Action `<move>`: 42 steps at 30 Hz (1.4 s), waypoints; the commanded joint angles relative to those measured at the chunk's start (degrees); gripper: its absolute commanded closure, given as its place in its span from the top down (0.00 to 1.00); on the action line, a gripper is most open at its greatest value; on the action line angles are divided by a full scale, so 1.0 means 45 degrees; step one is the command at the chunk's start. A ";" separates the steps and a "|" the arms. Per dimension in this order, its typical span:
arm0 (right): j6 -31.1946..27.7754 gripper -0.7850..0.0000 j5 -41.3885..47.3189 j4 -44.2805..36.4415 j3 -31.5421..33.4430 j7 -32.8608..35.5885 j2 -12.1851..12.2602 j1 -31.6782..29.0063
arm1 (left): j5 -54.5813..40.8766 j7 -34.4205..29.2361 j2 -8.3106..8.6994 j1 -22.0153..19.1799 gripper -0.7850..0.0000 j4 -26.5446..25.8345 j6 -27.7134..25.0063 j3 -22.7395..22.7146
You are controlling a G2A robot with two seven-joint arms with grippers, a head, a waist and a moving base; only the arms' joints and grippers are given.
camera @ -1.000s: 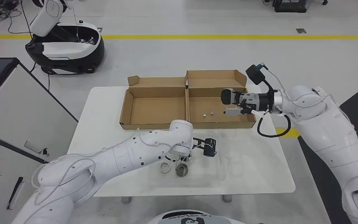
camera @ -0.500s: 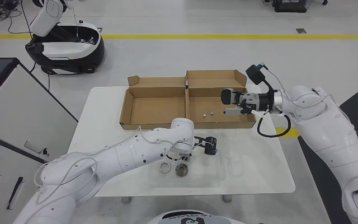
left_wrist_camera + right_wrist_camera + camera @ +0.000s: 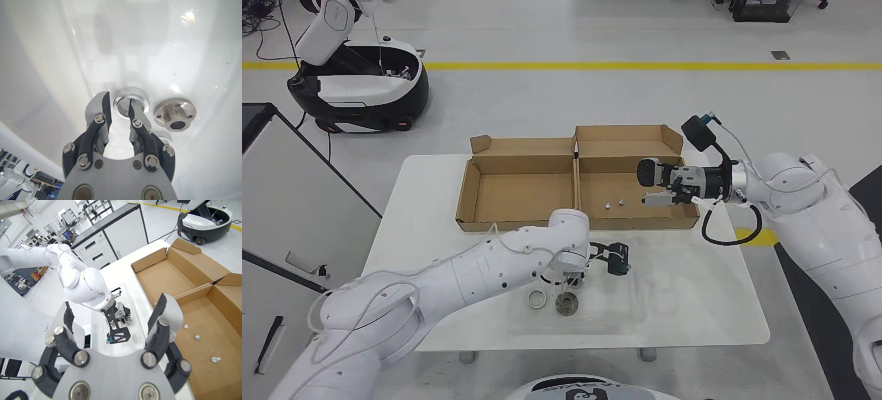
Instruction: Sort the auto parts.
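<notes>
Where the left tool (image 3: 118, 98) straddles a ring (image 3: 140, 96), a hub (image 3: 174, 115) (flanged) sits beside.

Left pincer (image 3: 118, 99) stands in the clear plastic tray (image 3: 692, 305). One finger sits inside the silver metal ring (image 3: 132, 94) and the other outside its wall. Grey flanged metal hub (image 3: 174, 115) lies just beside the ring, on the inner finger's side. Right pincer (image 3: 115, 304) hangs over the brown cardboard box (image 3: 189, 262), with small metal screws (image 3: 197, 337) in the compartment beside it.

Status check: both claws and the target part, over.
Left claw open, straddling rim of the silver ring. Right claw open, empty, over the cardboard box. Flanged hub close beside ring.
</notes>
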 commanded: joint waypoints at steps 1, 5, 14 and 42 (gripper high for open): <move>0.0000 1.00 0.0000 0.0000 0.0000 0.0000 0.0000 0.0000 | -0.0019 -0.0017 -0.0004 -0.0028 0.32 0.0009 0.0017 0.0000; 0.0000 1.00 0.0000 0.0000 0.0000 0.0000 0.0000 0.0000 | 0.0023 0.0002 -0.0028 0.0006 0.32 0.0096 -0.0002 0.0000; 0.0000 1.00 0.0000 0.0000 0.0000 0.0000 0.0000 0.0000 | 0.0169 0.0160 -0.0190 0.0153 0.31 0.0452 -0.0160 0.0000; 0.0000 1.00 0.0000 0.0000 0.0000 0.0000 0.0000 0.0000 | 0.0016 0.0106 -0.0227 0.0133 0.27 0.0559 -0.0106 0.0000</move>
